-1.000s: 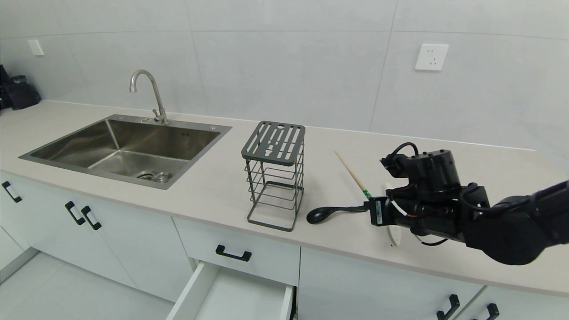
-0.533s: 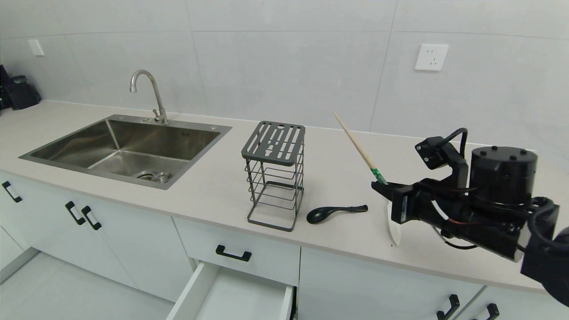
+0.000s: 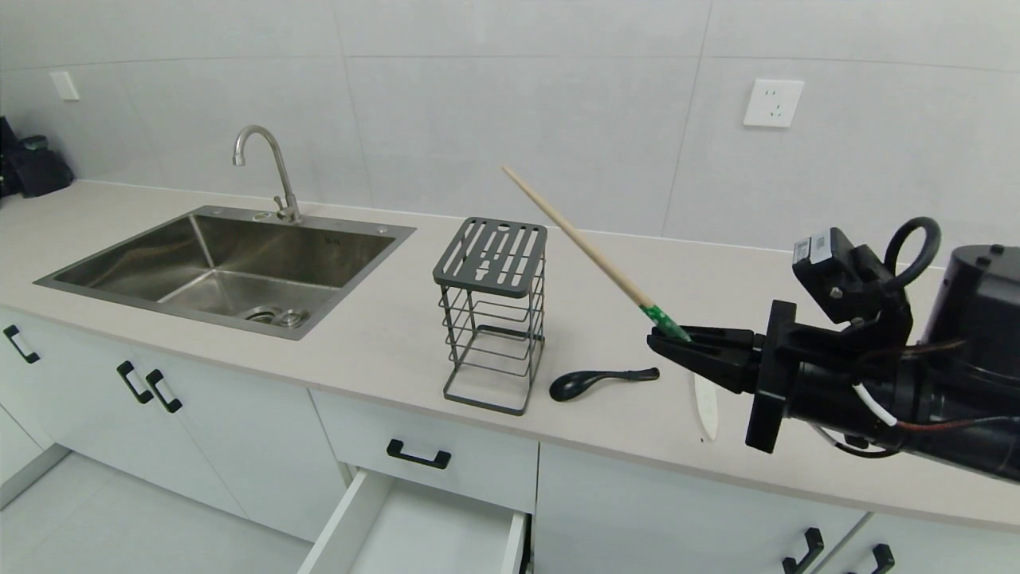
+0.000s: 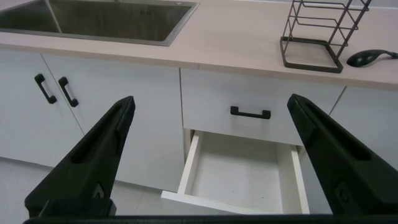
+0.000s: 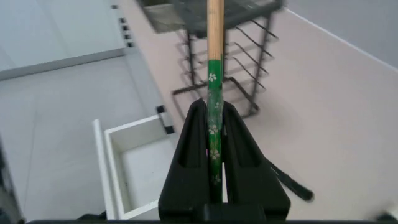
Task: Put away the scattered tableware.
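Note:
My right gripper (image 3: 668, 344) hangs above the counter right of the wire rack (image 3: 492, 311), shut on the green-painted end of a wooden chopstick (image 3: 590, 247). The stick slants up and left, its far tip above the rack's slotted top. In the right wrist view the chopstick (image 5: 214, 74) runs straight out between the closed fingers (image 5: 194, 134) toward the rack (image 5: 230, 56). A black spoon (image 3: 598, 381) lies on the counter beside the rack, a white utensil (image 3: 705, 402) just right of it. My left gripper (image 4: 211, 155) stands open, higher than the countertop, facing the cabinets.
A steel sink (image 3: 119, 267) with a faucet (image 3: 267, 163) lies left of the rack. Below the counter edge a white drawer (image 3: 414, 526) stands pulled out, with the drawer (image 4: 242, 174) under my left gripper. Closed cabinet doors (image 4: 93, 106) flank it.
My right gripper has lifted the chopstick off the counter and drawn back to the right. The stick now tilts up over the rack. Spoon and white utensil stayed put.

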{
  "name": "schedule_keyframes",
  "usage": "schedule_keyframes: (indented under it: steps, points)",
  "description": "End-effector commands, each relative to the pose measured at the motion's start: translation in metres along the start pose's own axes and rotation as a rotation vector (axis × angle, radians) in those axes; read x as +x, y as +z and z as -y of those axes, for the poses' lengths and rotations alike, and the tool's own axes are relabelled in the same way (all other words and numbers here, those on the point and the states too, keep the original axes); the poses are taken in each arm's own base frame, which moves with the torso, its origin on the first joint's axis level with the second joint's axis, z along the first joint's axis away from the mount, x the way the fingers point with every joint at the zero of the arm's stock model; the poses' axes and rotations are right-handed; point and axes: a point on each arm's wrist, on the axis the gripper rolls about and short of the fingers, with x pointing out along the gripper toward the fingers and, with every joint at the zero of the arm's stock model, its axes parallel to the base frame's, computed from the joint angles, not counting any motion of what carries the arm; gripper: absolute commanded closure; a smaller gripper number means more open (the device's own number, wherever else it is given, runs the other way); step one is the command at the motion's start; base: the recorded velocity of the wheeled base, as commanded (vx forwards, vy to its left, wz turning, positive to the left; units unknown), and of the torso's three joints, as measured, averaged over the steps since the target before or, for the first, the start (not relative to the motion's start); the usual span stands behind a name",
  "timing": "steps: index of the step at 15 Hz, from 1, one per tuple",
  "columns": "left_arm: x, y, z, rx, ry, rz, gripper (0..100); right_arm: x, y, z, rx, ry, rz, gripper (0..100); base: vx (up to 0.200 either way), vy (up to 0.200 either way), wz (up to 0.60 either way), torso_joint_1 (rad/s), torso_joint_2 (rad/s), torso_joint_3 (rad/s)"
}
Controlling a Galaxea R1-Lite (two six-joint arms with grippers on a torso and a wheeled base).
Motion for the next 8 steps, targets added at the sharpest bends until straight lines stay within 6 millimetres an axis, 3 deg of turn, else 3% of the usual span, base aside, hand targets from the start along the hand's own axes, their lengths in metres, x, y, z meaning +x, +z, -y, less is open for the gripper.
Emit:
schedule_keyframes:
  steps: [1,6,8]
  points:
    - [0.0,0.0,0.0,0.0,0.0,-0.001,0,-0.001,-0.004,-0.012,-0.005,0.047,-0.043,100,0.0,0.0,0.0,0.0,0.0,0.0]
    - [0.0,0.0,0.0,0.0,0.0,-0.001,0,0.021,-0.045,-0.049,0.008,0.156,-0.253,100,0.0,0.0,0.0,0.0,0.0,0.0]
    - [0.0,0.0,0.0,0.0,0.0,-0.001,0,0.031,-0.038,-0.057,-0.005,0.188,-0.24,100,0.0,0.0,0.0,0.0,0.0,0.0]
